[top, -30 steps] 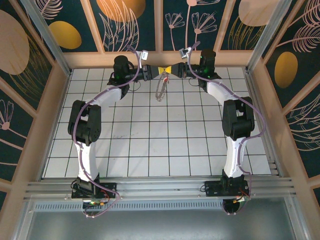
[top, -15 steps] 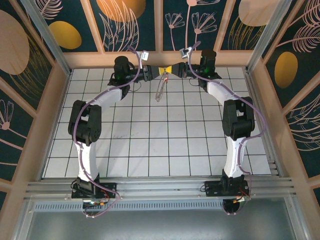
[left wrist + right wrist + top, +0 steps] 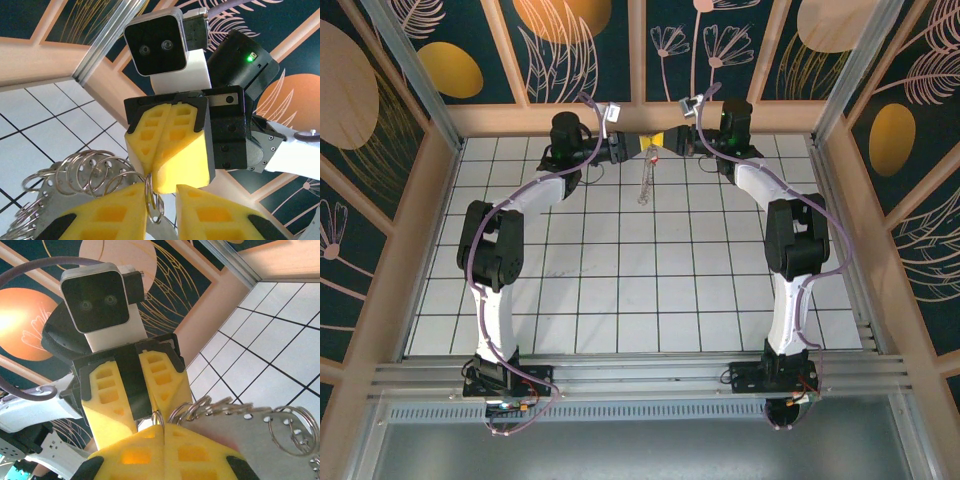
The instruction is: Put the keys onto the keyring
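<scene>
Right gripper [image 3: 163,430]: yellow fingers pressed flat together with no gap. A thin silver ring of the keyring [image 3: 235,412] comes out right at their tips. Reads as clamped on the keyring.

Left gripper [image 3: 161,194]: fingers narrowly apart, with light showing between them. One small ring stands in that gap, lying against one finger and clear of the other. Not squeezed from both sides, as far as the left wrist view tells.

The two grippers face each other tip to tip, all but touching, the left reaching in from the left and the right from the right.

Keyring, close up: a bunch of overlapping silver split rings strung along a flat grey plate [image 3: 250,435] pierced with small holes. From the meeting point it fans out to one side of the fingers.

Overhead: the meeting point sits at the far middle of the table [image 3: 620,290], just near the far wooden rail [image 3: 640,118]. The keyring hangs from there as a narrow pale loop running toward the near side over the white tiles. Cannot tell whether its lower end touches them.

Both arms are stretched far, elbows bowed outward.
</scene>
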`<action>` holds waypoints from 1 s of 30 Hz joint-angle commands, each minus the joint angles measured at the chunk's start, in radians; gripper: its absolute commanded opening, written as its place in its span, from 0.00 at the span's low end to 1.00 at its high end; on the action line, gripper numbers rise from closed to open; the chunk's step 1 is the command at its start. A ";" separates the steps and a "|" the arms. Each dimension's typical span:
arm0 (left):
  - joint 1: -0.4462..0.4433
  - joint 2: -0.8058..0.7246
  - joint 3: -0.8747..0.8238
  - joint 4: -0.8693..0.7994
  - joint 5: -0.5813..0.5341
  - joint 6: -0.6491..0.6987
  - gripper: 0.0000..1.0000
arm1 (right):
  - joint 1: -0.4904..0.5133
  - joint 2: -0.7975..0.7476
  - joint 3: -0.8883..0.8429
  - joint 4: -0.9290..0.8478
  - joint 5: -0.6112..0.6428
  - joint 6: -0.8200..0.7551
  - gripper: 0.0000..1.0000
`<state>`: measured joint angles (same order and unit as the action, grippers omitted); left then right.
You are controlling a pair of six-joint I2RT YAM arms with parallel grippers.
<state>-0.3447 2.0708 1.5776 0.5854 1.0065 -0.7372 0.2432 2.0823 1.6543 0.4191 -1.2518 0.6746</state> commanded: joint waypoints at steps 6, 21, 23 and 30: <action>-0.024 -0.012 0.035 0.002 0.009 0.033 0.16 | 0.000 -0.022 0.031 -0.013 -0.003 -0.035 0.00; -0.034 -0.010 -0.008 0.100 -0.032 0.007 0.00 | -0.010 -0.085 -0.055 0.049 0.033 -0.021 0.00; -0.034 -0.008 -0.018 0.135 -0.041 -0.004 0.00 | -0.019 -0.104 -0.091 0.102 0.048 0.003 0.07; -0.035 0.007 -0.024 0.236 -0.045 -0.046 0.00 | -0.061 -0.183 -0.266 0.380 0.117 0.149 0.40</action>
<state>-0.3801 2.0716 1.5497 0.6971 0.9604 -0.7563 0.2085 1.9640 1.4403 0.6155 -1.1767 0.7460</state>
